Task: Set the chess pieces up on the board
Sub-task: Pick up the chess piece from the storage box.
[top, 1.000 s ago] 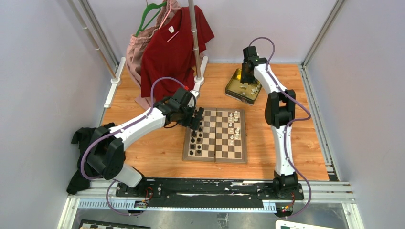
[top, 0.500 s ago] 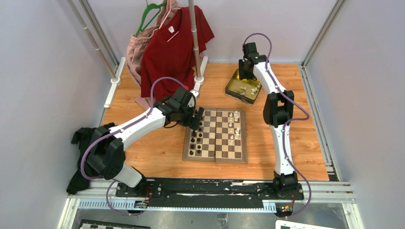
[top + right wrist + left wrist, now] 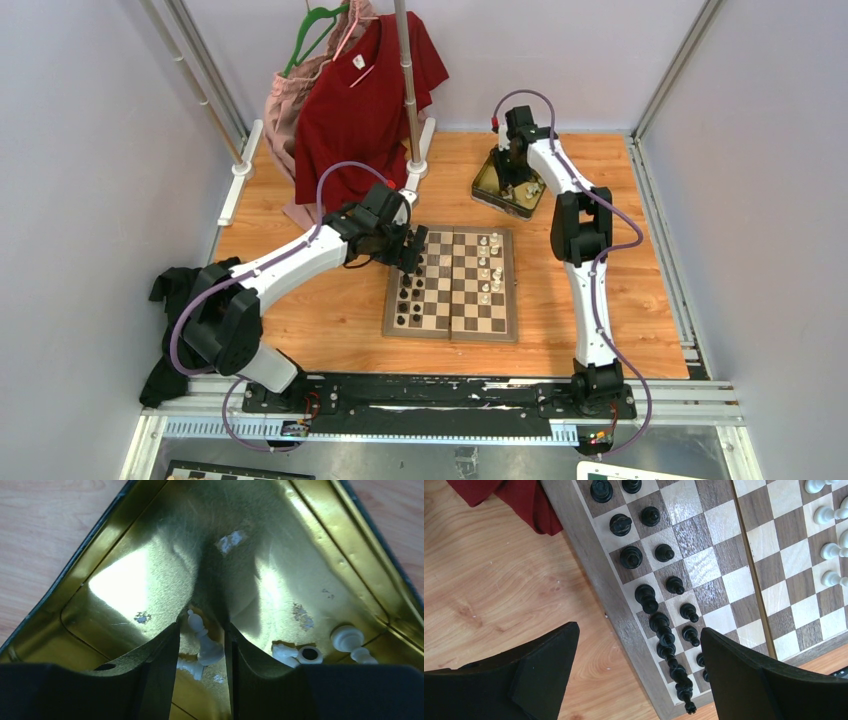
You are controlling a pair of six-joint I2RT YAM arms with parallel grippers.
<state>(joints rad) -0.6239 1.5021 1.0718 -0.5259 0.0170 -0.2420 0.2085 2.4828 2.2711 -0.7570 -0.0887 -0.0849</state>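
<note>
The board [image 3: 452, 285] lies mid-table, with black figures [image 3: 408, 290] along its left columns and several white chess pieces [image 3: 487, 270] on its right half. My left gripper [image 3: 413, 250] is open and empty, hovering over the board's left edge [image 3: 594, 570] with the black figures [image 3: 659, 625] below its jaws [image 3: 638, 630]. White pieces [image 3: 826, 515] show at the upper right of that view. My right gripper [image 3: 511, 183] is down inside the gold tin [image 3: 495, 190]. Its fingers [image 3: 202, 627] stand narrowly apart around a lying white piece [image 3: 205, 642]. More white pieces [image 3: 295, 654] lie to its right.
A red shirt [image 3: 365, 100] and a pink garment [image 3: 290, 100] hang on a rack pole [image 3: 408, 90] behind the board's left corner. The shirt's hem [image 3: 519, 500] lies near the board. A black cloth [image 3: 170, 290] lies at the left. The tin's walls [image 3: 325, 540] surround the right fingers.
My right gripper has moved left and down into the gold tin, onto the white pieces. The left arm has not moved.
</note>
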